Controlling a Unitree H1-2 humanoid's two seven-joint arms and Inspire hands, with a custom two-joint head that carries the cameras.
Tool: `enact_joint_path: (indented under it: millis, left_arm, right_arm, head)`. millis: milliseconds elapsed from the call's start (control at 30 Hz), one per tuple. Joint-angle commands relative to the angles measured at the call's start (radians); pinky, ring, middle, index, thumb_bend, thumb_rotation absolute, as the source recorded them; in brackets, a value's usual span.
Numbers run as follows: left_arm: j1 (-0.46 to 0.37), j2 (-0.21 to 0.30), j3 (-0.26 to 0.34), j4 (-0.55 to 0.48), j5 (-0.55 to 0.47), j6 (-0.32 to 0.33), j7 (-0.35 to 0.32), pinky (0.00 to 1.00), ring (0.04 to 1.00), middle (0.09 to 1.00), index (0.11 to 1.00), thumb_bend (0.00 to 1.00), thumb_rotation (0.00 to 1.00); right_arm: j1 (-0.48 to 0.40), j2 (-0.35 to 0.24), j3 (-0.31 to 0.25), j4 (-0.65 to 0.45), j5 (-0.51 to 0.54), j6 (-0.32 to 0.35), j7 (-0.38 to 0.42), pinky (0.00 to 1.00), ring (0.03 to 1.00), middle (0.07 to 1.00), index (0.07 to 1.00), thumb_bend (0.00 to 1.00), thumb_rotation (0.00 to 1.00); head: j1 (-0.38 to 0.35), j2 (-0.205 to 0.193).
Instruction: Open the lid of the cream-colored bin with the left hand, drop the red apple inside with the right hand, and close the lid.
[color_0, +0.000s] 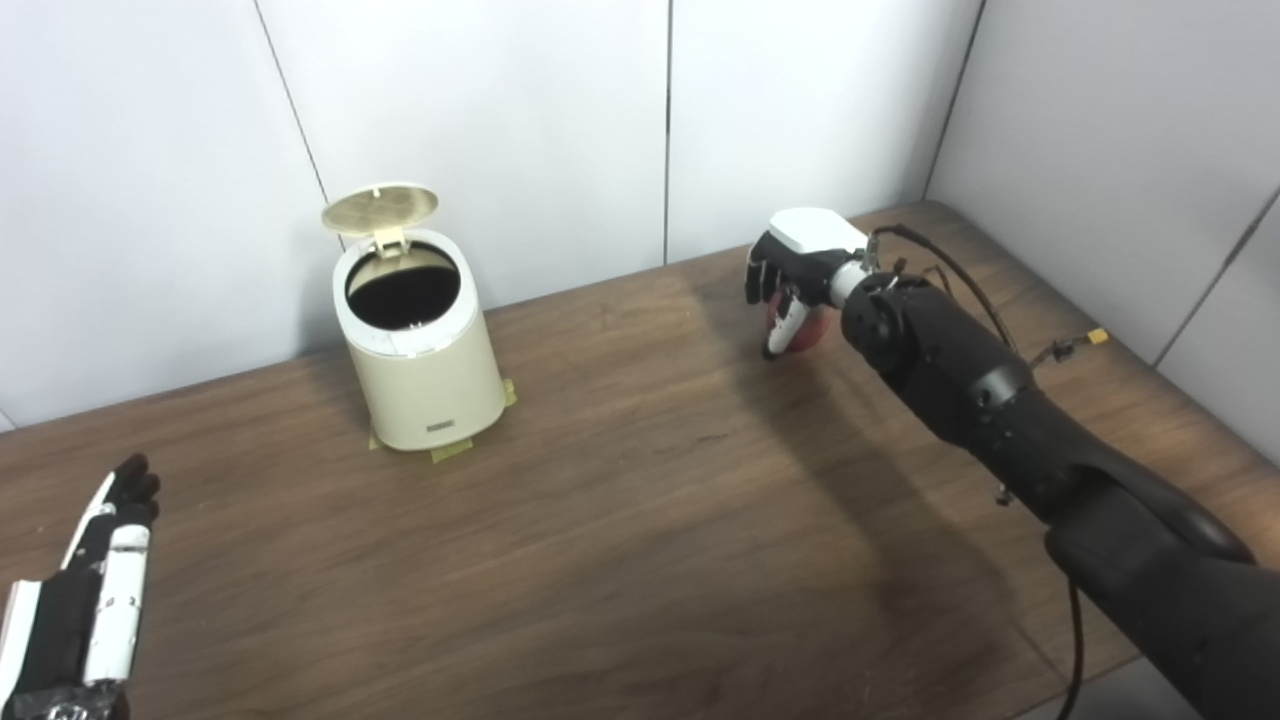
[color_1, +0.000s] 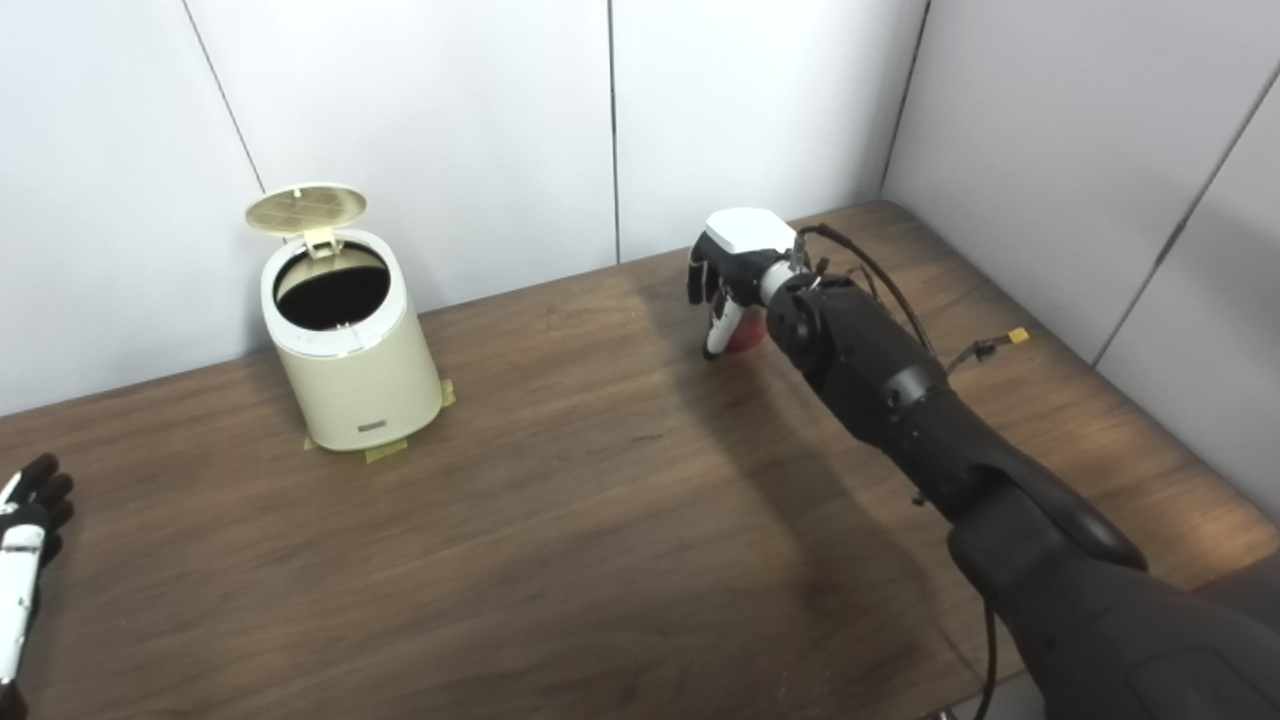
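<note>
Left eye view shows the bin near the table's far edge, lid up. Right hand curls around the apple toward the far right corner; whether it is lifted, I cannot tell. Left hand hovers open and empty. Next: carry it over the opening.

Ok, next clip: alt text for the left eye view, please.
The robot's right hand curls its fingers around a red apple on the wooden table. To its left a cream-colored bin stands with its lid flipped up. The left hand hovers open at the bottom-left corner.
</note>
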Motion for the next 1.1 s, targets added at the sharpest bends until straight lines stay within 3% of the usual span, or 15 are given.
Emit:
enact_joint_path:
  millis: [0, 133, 467, 733, 967, 1000, 1067]
  left_arm:
    - [-0.027, 0.005, 0.001, -0.035, 0.003, -0.007, 0.003, 1.00, 0.960, 0.960, 0.973, 0.25, 0.98]
    - [-0.027, 0.006, 0.000, -0.033, 0.000, -0.008, 0.003, 1.00, 0.963, 0.961, 0.970, 0.23, 1.00]
    - [-0.028, -0.003, 0.007, -0.041, 0.051, -0.006, -0.019, 1.00, 0.973, 0.960, 0.948, 0.27, 1.00]
    - [-0.032, -0.024, 0.020, -0.039, 0.070, -0.006, -0.041, 1.00, 0.961, 0.952, 0.939, 0.21, 1.00]
    - [-0.035, -0.033, 0.010, -0.026, 0.097, -0.006, -0.043, 1.00, 0.976, 0.961, 0.944, 0.20, 1.00]
    - [-0.035, -0.036, 0.011, -0.024, 0.099, -0.006, -0.042, 1.00, 0.982, 0.964, 0.944, 0.20, 1.00]
    - [-0.036, -0.038, 0.010, -0.020, 0.102, -0.007, -0.040, 1.00, 0.986, 0.965, 0.946, 0.20, 1.00]
  right_arm:
    - [-0.044, -0.028, -0.026, -0.003, 0.009, -0.025, -0.043, 0.46, 0.440, 0.523, 0.458, 0.52, 0.00]
    - [-0.031, -0.028, -0.035, -0.036, 0.014, -0.008, -0.027, 0.36, 0.436, 0.512, 0.454, 0.50, 0.00]
    - [-0.028, -0.022, -0.046, -0.032, 0.027, -0.016, -0.044, 0.37, 0.453, 0.509, 0.457, 0.50, 0.00]
    - [-0.034, -0.026, -0.042, -0.041, 0.021, -0.040, -0.055, 0.36, 0.444, 0.512, 0.493, 0.50, 0.00]
    - [-0.049, -0.007, -0.080, -0.055, 0.053, -0.027, -0.064, 0.54, 0.453, 0.497, 0.496, 0.52, 0.00]
    - [-0.050, -0.006, -0.085, -0.068, 0.057, -0.019, -0.055, 0.53, 0.450, 0.496, 0.501, 0.52, 0.00]
    - [-0.053, -0.008, -0.090, -0.098, 0.065, 0.004, -0.022, 0.52, 0.544, 0.495, 0.494, 0.53, 0.00]
  head:
    - [0.000, 0.000]
    - [0.002, 0.002]
    - [0.005, 0.003]
    - [0.006, 0.005]
    - [0.005, 0.004]
    - [0.005, 0.004]
    - [0.004, 0.003]
